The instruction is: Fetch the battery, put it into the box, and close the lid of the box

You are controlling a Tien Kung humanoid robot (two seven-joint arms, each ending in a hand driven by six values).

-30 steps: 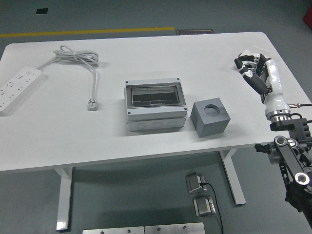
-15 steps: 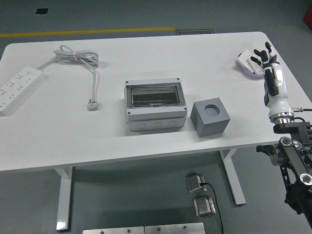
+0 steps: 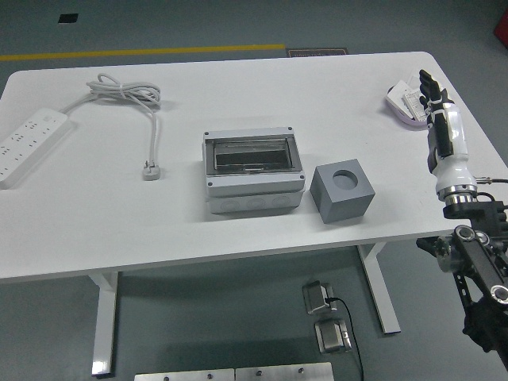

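The battery (image 3: 406, 105) lies at the far right corner of the white table (image 3: 119, 214), near the right edge. It is one of several white pieces in a pale purple tray, and its long axis runs from far-left to near-right in the picture. It is too small to tell which end is the front.

The right hand (image 3: 435, 94) is just beside the battery, partly over its right end. The black fingers (image 3: 427, 81) point away from the robot and stay straight, a little apart, and they hold nothing.

The grey box (image 3: 252, 171) stands in the middle of the table, well apart from the battery. Its long side goes left to right, and a dark window shows on top. A grey cube (image 3: 343, 190) with a round hole on top stands just right of it. A white power strip (image 3: 28, 144) with its cable (image 3: 131, 95) lies at the far left.
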